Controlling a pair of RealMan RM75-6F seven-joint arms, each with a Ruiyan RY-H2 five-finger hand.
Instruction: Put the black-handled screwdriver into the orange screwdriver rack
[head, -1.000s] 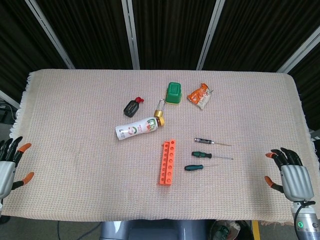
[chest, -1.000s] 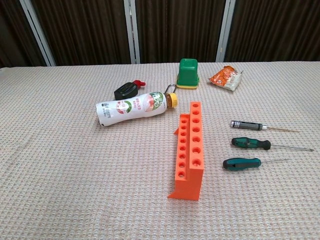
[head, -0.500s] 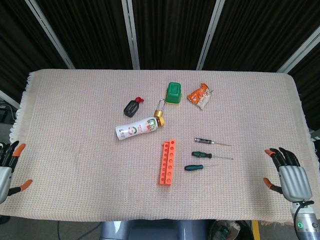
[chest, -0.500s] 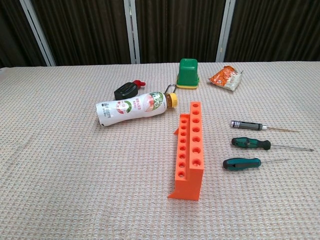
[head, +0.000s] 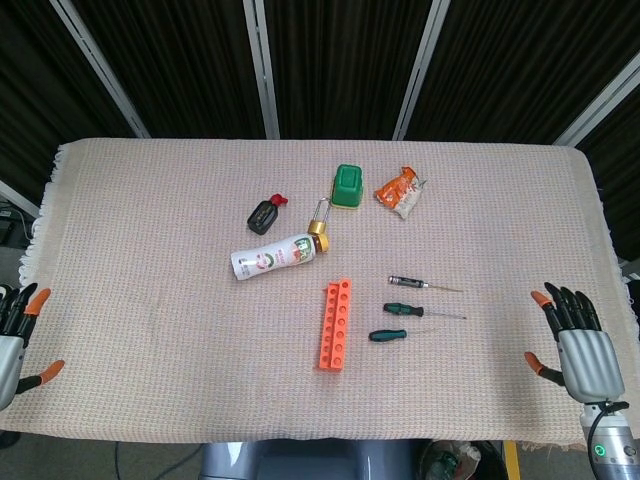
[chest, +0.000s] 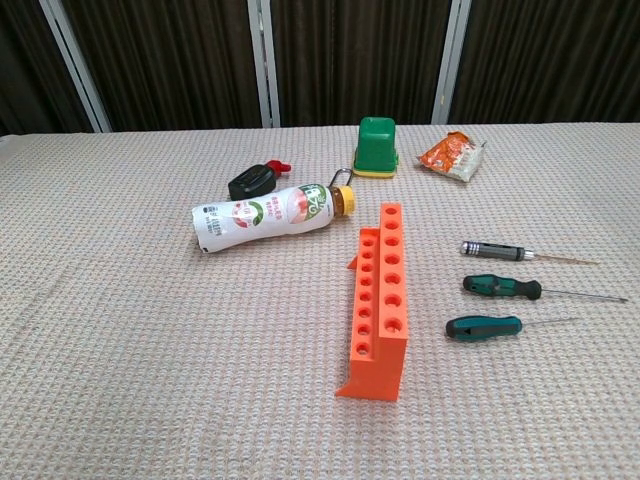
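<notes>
**Black-handled screwdriver still flat on the cloth, neither hand anywhere near it**

Black-handled screwdriver is the thin one with the dark knurled handle, lying flat to the right of the orange screwdriver rack and nearer the rack's far end, tip pointing away from it. Not touching the rack, there's a clear strip of cloth between them. Nothing's in the rack's holes as far as I can tell.

Two green-handled screwdrivers lie on that same side of the rack, closer to the robot than the black one, all three roughly parallel. A drink bottle lies on its side beyond the rack's far end, off to the left.

Right hand hangs at the table's near right edge, well apart from the rack, fingers spread and holding nothing. Left hand is at the near left edge, only partly in frame, also spread with nothing in it. Neither shows in the chest view.

What I'd worry about:
- grabbing a green one by mistake, since they sit so close to the black one
- the shaft is skinny and lies flat, so big fingers could roll it away instead of pinching it
- the rack looks light, so a tip coming in off-centre might just shove or tip it
</notes>
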